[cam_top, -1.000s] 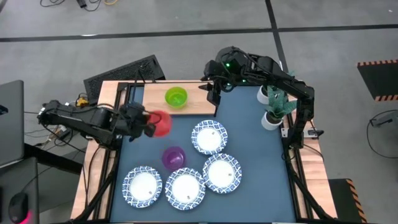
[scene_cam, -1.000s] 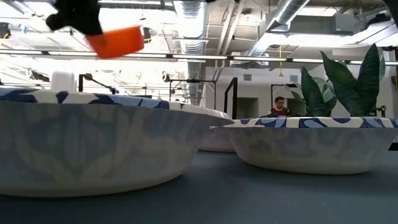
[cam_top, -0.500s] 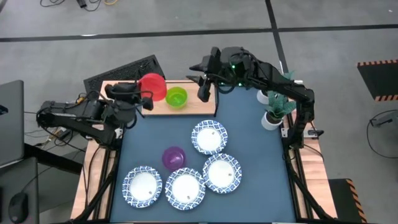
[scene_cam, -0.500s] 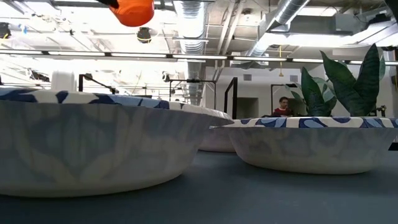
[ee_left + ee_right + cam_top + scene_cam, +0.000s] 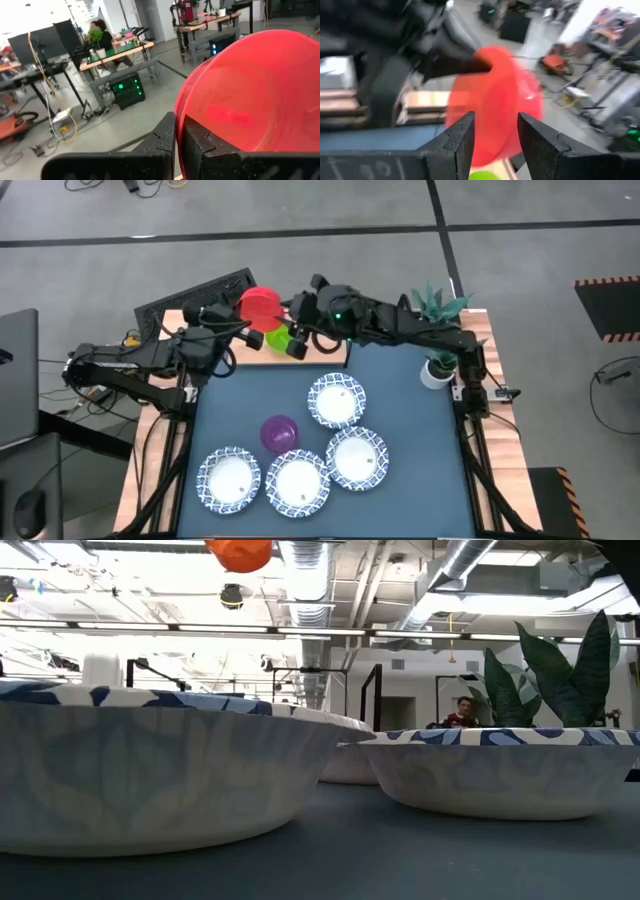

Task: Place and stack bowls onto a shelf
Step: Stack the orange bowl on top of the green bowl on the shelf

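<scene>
High: my left gripper (image 5: 238,330) pinches the red bowl (image 5: 259,307) by its rim over the shelf (image 5: 320,337) at the table's far edge, green bowl (image 5: 279,339) below | Left wrist: rim clamped | Right wrist: right gripper (image 5: 495,132) spread, close to red; I risk collision.

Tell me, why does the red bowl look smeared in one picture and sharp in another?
Right wrist view: the red bowl is motion-blurred, background too. Left wrist view: it is crisp and close, with a soft sheen. Low view: bright ceiling lights glare, and the near white bowl looms soft and oversized.
</scene>
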Robot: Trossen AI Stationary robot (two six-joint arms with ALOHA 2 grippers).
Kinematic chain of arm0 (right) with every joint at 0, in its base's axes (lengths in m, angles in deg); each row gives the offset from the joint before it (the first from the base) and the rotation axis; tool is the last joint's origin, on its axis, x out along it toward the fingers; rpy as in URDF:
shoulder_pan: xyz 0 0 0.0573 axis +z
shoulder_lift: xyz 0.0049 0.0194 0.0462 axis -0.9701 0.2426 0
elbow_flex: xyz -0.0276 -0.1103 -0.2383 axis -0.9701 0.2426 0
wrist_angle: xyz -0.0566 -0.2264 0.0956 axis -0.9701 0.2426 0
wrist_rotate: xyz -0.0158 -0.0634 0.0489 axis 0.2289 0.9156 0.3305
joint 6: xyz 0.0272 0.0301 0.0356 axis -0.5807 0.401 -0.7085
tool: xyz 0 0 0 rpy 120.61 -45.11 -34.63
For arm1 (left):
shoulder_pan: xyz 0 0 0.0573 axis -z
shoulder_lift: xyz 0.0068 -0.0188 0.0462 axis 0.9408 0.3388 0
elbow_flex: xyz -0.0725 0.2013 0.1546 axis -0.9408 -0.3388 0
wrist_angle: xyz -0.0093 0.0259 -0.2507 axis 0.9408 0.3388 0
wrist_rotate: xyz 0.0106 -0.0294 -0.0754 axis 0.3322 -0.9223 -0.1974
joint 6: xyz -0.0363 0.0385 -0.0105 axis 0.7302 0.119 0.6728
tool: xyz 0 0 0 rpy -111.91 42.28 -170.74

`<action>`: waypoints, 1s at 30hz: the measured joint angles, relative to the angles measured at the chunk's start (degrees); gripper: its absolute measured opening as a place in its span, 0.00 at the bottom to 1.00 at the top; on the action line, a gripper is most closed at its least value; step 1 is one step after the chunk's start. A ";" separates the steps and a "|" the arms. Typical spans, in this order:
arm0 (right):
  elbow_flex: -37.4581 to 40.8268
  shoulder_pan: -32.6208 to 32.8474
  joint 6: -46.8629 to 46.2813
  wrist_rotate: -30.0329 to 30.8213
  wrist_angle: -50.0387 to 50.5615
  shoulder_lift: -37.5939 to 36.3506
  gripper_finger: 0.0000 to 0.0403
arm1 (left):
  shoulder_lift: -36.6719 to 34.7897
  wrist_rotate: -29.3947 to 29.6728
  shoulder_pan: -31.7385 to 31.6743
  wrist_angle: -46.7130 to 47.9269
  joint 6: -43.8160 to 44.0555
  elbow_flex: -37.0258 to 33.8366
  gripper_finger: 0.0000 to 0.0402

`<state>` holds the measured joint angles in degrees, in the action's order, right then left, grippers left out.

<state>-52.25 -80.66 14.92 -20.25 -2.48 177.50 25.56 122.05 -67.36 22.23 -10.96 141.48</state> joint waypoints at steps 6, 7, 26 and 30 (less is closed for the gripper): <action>-0.05 0.60 0.28 7.75 -0.23 0.64 0.44 | 0.53 -0.53 0.00 -1.97 -1.76 -0.02 0.00; -0.05 0.58 0.27 7.77 -0.23 0.64 0.44 | 0.52 -1.02 0.00 -2.06 -1.50 -0.02 0.00; -0.09 -0.83 0.15 9.49 -0.74 0.68 0.09 | 0.54 -4.56 0.00 -4.46 -3.26 -0.02 0.00; -0.09 -0.86 0.26 9.67 0.13 0.68 0.06 | 0.54 -5.84 -0.23 -4.36 -3.26 -0.02 0.01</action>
<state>-52.34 -81.52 15.18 -10.58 -2.35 178.19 26.10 116.21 -67.60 17.87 -14.23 141.46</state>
